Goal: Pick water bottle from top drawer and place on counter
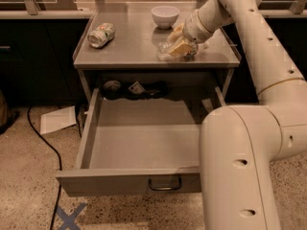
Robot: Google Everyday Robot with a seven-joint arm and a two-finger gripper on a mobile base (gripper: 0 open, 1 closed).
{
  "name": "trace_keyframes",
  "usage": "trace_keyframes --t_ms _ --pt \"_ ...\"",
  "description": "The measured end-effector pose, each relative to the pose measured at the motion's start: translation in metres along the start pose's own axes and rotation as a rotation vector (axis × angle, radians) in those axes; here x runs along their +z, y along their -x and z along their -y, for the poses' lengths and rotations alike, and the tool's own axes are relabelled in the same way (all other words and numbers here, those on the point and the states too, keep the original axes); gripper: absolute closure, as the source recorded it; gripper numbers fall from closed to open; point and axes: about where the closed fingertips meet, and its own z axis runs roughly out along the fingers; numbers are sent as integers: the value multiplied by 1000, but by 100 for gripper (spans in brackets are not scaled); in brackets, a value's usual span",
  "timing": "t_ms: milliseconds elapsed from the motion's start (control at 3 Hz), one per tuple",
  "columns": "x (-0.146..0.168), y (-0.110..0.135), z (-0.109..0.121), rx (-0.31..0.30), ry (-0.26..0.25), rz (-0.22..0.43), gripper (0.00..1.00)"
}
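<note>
The water bottle [167, 50], clear crinkled plastic, lies low on the right part of the counter [129, 51]. My gripper [180, 43] reaches down from the upper right and its yellowish fingers [175, 33] are shut on the bottle, which touches or nearly touches the counter top. The top drawer [139, 138] is pulled wide open below the counter, with its loop handle [165, 183] at the front. Its grey floor is bare, apart from a few small dark items [136, 87] at the very back under the counter.
A green-white dented can [101, 35] lies at the counter's left. A white bowl [164, 16] stands at the back, just left of my gripper. My arm's big white links [240, 166] cover the drawer's right side. A paper sheet [57, 120] and a black cable [41, 135] lie on the floor at left.
</note>
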Motion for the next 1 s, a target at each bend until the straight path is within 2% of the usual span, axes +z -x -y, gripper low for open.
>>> trace_keyframes --t_ms 333,1000 --pt "0 0 0 0 0 0 81" --pt "0 0 0 0 0 0 35"
